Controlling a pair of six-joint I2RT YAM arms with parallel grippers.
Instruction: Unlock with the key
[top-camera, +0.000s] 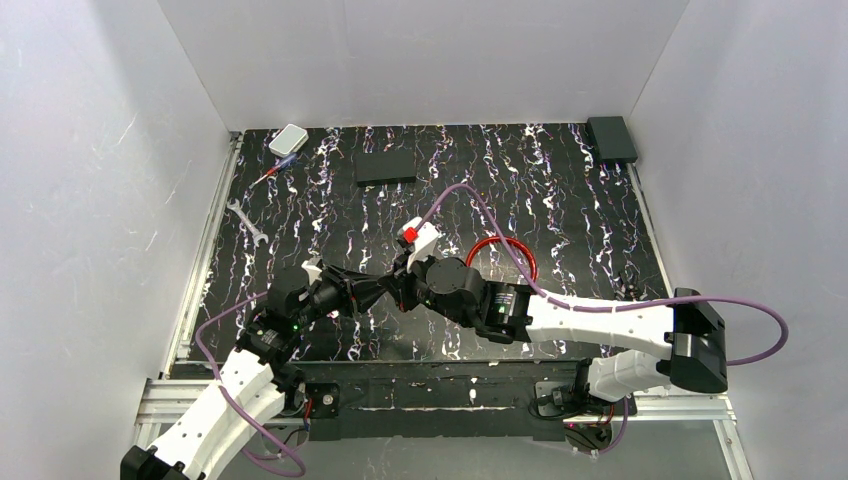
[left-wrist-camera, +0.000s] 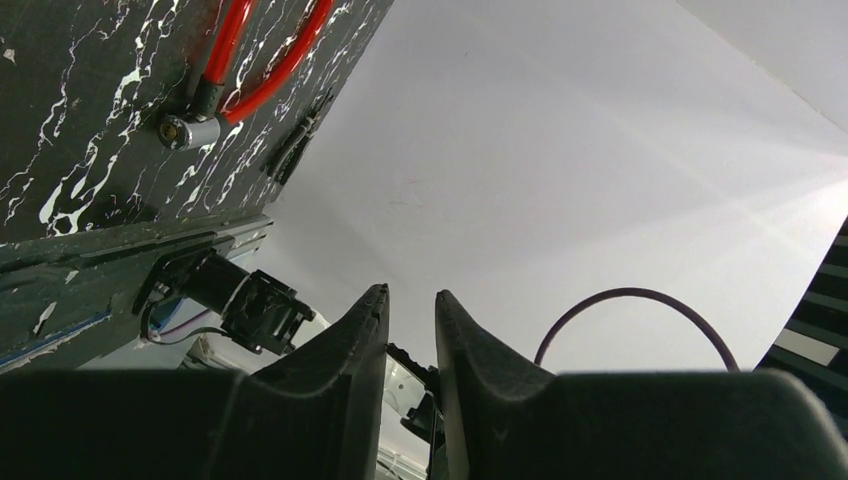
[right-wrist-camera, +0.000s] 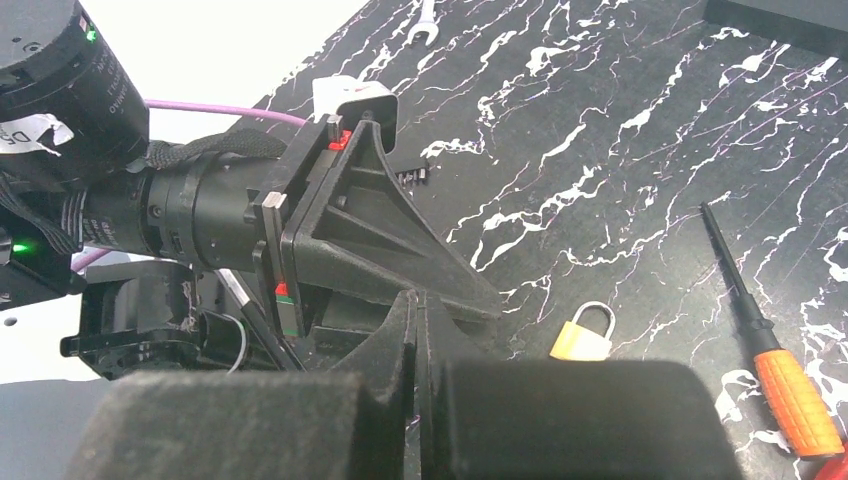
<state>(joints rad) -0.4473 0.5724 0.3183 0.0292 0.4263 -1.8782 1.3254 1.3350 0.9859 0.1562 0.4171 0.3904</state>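
Meeting mid-table, the left gripper (left-wrist-camera: 411, 293) is gaping narrowly and the right gripper (right-wrist-camera: 416, 302) is pressing together on the key. The key (right-wrist-camera: 792, 388) is grasped, not lying near the padlock (right-wrist-camera: 581, 343).

Odds and ends on a black marbled table (top-camera: 560, 200)
A small silver wrench (top-camera: 245, 222) lay near the left edge; a white box (top-camera: 288, 139) sat in the far left corner, a flat black slab (top-camera: 386, 166) to its right, a black box (top-camera: 611, 138) in the far right corner, white walls (top-camera: 420, 60) around
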